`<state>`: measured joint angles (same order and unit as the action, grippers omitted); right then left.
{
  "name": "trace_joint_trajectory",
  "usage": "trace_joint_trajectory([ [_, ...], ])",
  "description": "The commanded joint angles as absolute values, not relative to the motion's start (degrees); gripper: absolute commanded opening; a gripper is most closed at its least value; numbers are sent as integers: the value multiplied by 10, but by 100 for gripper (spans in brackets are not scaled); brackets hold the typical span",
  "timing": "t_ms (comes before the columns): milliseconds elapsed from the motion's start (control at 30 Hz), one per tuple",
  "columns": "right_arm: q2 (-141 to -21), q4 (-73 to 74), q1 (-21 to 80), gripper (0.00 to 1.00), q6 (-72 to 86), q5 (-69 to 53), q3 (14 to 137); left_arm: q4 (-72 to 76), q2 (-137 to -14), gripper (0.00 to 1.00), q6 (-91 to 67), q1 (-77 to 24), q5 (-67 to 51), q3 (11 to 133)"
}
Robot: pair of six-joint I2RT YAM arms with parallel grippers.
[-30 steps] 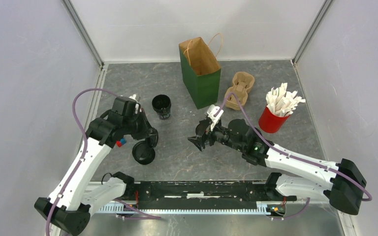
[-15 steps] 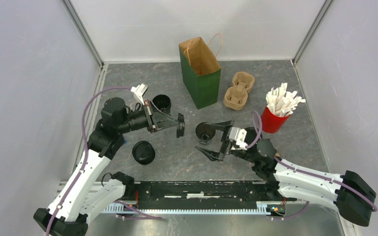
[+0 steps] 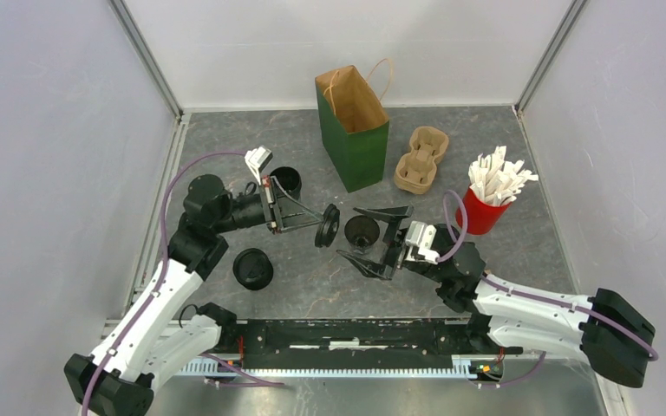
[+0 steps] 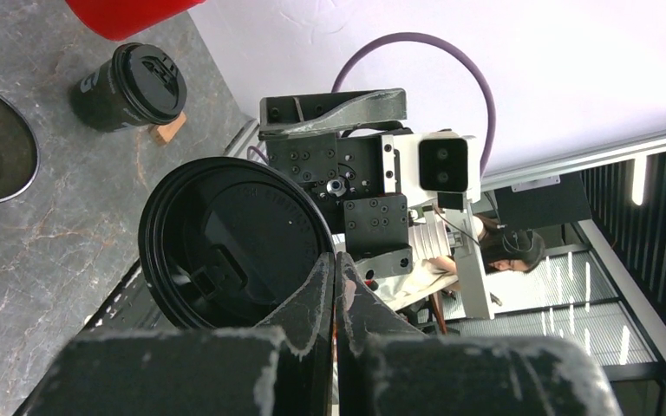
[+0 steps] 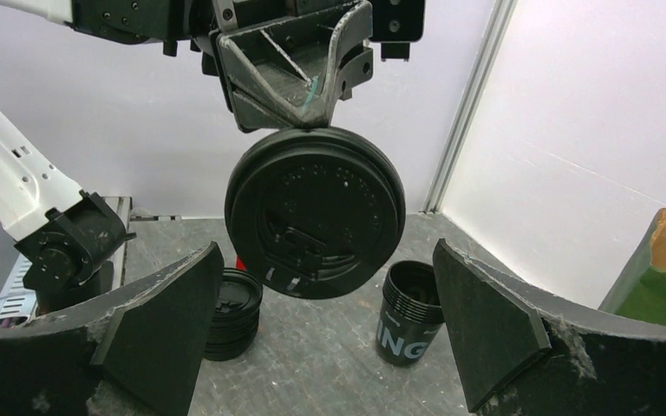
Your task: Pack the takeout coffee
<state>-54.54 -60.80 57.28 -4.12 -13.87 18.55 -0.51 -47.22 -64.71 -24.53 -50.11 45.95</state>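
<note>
- Left gripper [image 3: 317, 224] pinches a black lid [image 3: 331, 224] by its rim, holding it on edge.
- Right gripper [image 3: 369, 237], fingers spread wide, flanks an open cup [image 3: 362, 231], apparently not touching it.
- A lidded cup [image 3: 252, 269] stands apart, further left.

"ING" on lidless black cup [image 5: 409, 316]

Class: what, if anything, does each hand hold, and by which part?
Left hand pinches a black lid by its rim. Right hand is open, holding nothing.

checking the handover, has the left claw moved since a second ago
Yes: the left claw, gripping a lid, swung right, toward the green bag.
</note>
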Motion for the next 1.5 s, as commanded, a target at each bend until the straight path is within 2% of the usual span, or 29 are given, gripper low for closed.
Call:
trace_joint_trajectory([
  [0,-559,-639,581,98,-38,-123,221,29,-480,2,-666,-254,-521,457],
  [633,-609,-585,611,98,-65,-80,266,26,-486,2,-656,-270,-501,456],
  [1067,-591,-586,617,98,-58,-30,232,-36,-493,2,-613,-270,-453,485],
  [1467,-608,-615,626,98,-34,-41,223,-52,-489,2,-603,-270,-421,489],
])
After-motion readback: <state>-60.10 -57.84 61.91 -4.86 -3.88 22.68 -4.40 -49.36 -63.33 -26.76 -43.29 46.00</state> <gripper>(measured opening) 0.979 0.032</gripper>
